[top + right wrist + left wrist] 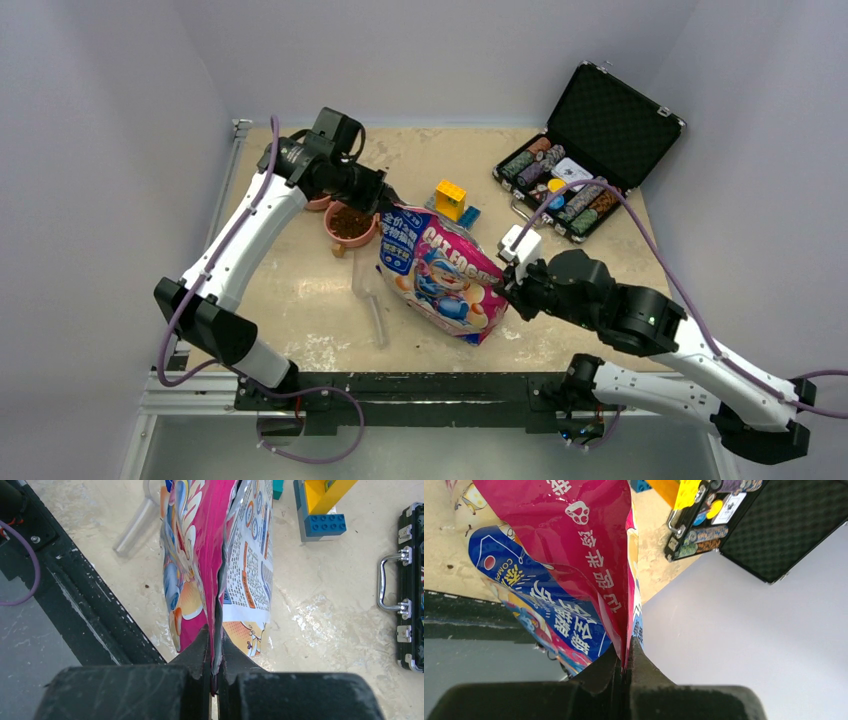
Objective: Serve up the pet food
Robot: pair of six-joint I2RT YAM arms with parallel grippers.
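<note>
- The pet food bag (pixel 441 277), glossy pink and blue with a cartoon animal and Chinese text, is stretched between the two claws at mid-table.
- The left gripper (pixel 386 203) is clamped on the bag's far-left edge, at the bag's 11 o'clock; the left wrist view shows the jaws of this gripper (pixel 626 662) pressed tight on the pink film (pixel 589 545).
- The right gripper (pixel 508 287) pinches the bag's right edge, at its 3 o'clock; in the right wrist view the jaws (pixel 215 652) meet on the pink seam (pixel 202 555).
- Dark brown kibble (pixel 350 221) sits in a pinkish bowl (pixel 331 228) at the bag's 10 o'clock, just beside the left gripper.
- A clear plastic scoop (pixel 374 305) lies on the table at the bag's 8 o'clock.
- A yellow toy block (pixel 451 197) stands at the bag's 12 o'clock.
- An open black case of poker chips (pixel 592 150) rests at the bag's 2 o'clock, well apart.
</note>
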